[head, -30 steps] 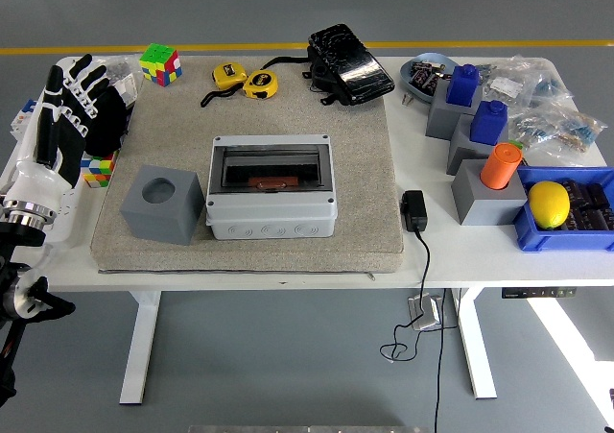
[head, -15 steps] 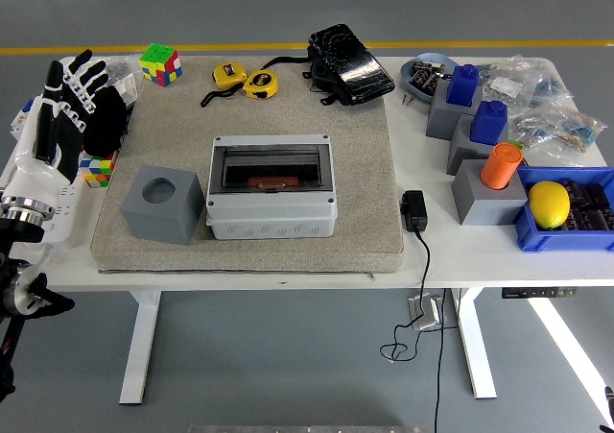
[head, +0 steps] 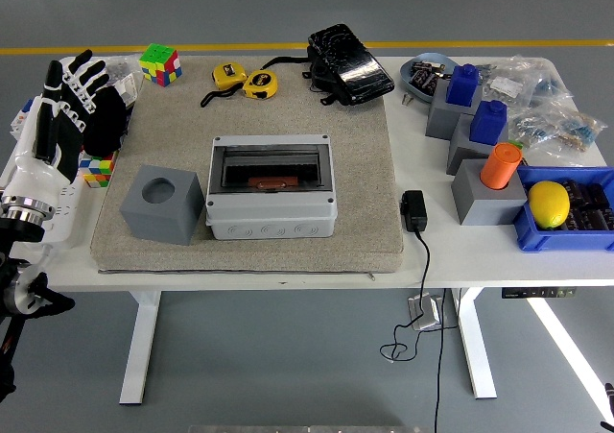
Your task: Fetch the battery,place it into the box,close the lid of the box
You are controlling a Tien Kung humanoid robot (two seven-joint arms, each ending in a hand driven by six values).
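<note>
The battery looks like it's already in: a flat reddish-brown block (head: 268, 180) lies behind the dark see-through lid of the grey plastic junction box (head: 272, 199) in the middle of the beige felt mat (head: 363, 150), and the lid seems to be down, though it's hard to say whether it's latched. Over the last second, the only thing that moved is the robot's left hand (head: 65, 107), white and black with fingers spread and nothing in them; it's risen a touch near the table's left edge, above a scrambled puzzle cube (head: 97, 168). So it reads like the job's basically done and the arm is backing off. Next to the box on the left sits a matte grey cube with a round hole on top (head: 162, 204). Far right, a glossy yellow lemon (head: 549, 204) rests in a blue plastic bin (head: 538, 237).
</note>
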